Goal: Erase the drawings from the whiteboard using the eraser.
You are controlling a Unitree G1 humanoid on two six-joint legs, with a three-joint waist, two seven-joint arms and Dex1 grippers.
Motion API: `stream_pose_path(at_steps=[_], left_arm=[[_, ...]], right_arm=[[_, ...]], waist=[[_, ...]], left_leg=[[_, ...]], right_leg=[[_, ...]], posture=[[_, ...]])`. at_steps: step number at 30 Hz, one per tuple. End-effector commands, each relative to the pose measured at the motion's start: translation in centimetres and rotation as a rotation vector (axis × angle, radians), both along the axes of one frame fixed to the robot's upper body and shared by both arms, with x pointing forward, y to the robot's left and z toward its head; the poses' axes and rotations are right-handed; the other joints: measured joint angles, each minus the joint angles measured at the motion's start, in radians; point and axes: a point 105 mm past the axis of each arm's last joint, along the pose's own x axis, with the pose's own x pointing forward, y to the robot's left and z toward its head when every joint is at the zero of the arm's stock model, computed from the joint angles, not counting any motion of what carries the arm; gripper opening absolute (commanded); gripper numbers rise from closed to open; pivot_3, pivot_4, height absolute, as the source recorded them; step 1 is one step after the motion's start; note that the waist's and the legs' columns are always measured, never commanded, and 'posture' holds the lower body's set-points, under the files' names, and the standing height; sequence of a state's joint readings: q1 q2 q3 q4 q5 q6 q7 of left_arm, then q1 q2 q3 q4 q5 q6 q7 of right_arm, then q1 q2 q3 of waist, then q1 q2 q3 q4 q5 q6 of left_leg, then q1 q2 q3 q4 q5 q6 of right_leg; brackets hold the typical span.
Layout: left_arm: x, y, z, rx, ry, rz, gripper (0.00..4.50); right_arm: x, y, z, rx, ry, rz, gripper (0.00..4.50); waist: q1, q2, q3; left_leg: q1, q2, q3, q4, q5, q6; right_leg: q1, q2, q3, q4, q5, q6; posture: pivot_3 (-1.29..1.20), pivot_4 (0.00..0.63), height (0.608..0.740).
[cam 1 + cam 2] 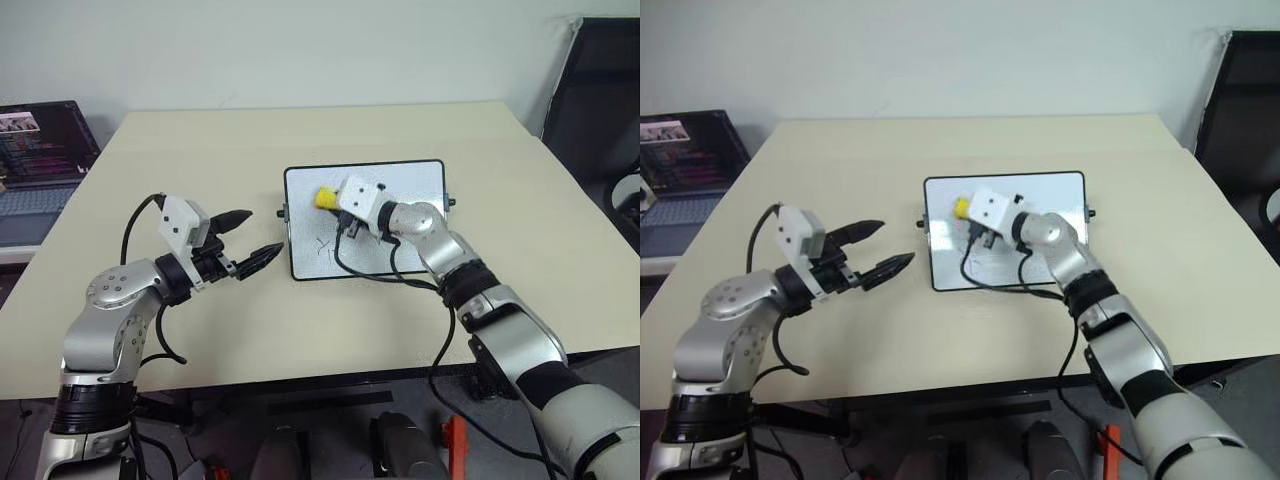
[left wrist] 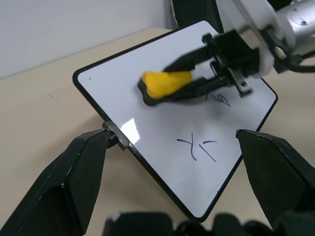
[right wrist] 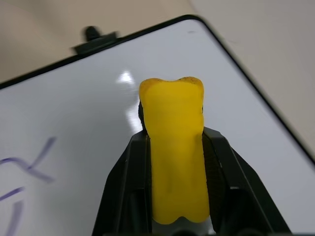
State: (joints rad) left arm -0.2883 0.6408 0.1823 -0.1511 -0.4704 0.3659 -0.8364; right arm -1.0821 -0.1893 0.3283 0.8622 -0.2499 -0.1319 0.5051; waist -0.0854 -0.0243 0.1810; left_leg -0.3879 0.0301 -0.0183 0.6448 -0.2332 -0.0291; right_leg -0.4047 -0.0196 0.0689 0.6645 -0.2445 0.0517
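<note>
The whiteboard (image 1: 420, 185) lies flat on the beige table, its short side toward my left arm. My right gripper (image 1: 335, 205) is shut on the yellow eraser (image 1: 326, 198), which rests on the board's far left part with its black underside down (image 2: 165, 83). Thin dark drawings (image 2: 197, 147) remain on the near part of the board, with another scribble (image 2: 220, 100) beside the right gripper. My left gripper (image 1: 260, 233) hovers open and empty just left of the board, pointing at its edge knob (image 2: 115, 136).
A laptop (image 1: 40, 150) stands off the table's left side. A black chair (image 1: 600, 90) is at the far right. Black cables (image 1: 365, 270) trail from my right wrist over the board's near edge. The table (image 1: 300, 130) stretches bare behind the board.
</note>
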Motion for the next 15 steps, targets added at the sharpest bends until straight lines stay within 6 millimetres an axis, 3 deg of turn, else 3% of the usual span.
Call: stream_pose_path(at_steps=[1,8,11,15], left_arm=[[-0.1,-0.5,1.2,0.0,-0.045,-0.015,4.5],[-0.1,-0.1,1.6,0.009,-0.055,-0.013,4.5],[-0.2,-0.2,1.9,0.013,-0.062,-0.023,4.5],[-0.5,-0.4,2.5,0.026,-0.071,-0.043,4.5]], right_arm=[[1.3,-2.1,-0.7,-0.019,0.027,-0.122,1.0],[1.0,-1.9,-1.2,-0.034,0.051,-0.099,0.99],[-2.5,0.6,-0.3,0.06,0.123,0.2,0.99],[-5.2,-0.6,2.3,0.175,0.189,0.317,0.99]], waist=[[0.002,0.0,0.0],[0.002,0.0,0.0],[0.003,-0.001,0.0],[0.004,0.0,0.003]], left_leg=[[0.0,0.0,0.0,0.0,0.0,0.0],[-0.001,0.0,0.0,-0.001,0.0,0.0],[-0.001,0.0,0.0,-0.001,0.0,0.0],[-0.01,0.0,-0.003,-0.001,0.0,0.0]], right_leg=[[0.0,0.0,0.0,0.0,0.0,0.0],[0.0,0.0,0.0,-0.001,0.0,0.0],[0.0,0.0,0.0,-0.001,-0.001,0.002],[-0.007,0.0,-0.003,-0.002,0.001,0.0]], posture=[[0.0,0.15,0.74],[0.0,0.15,0.74],[0.0,0.15,0.74],[0.0,0.15,0.74]])
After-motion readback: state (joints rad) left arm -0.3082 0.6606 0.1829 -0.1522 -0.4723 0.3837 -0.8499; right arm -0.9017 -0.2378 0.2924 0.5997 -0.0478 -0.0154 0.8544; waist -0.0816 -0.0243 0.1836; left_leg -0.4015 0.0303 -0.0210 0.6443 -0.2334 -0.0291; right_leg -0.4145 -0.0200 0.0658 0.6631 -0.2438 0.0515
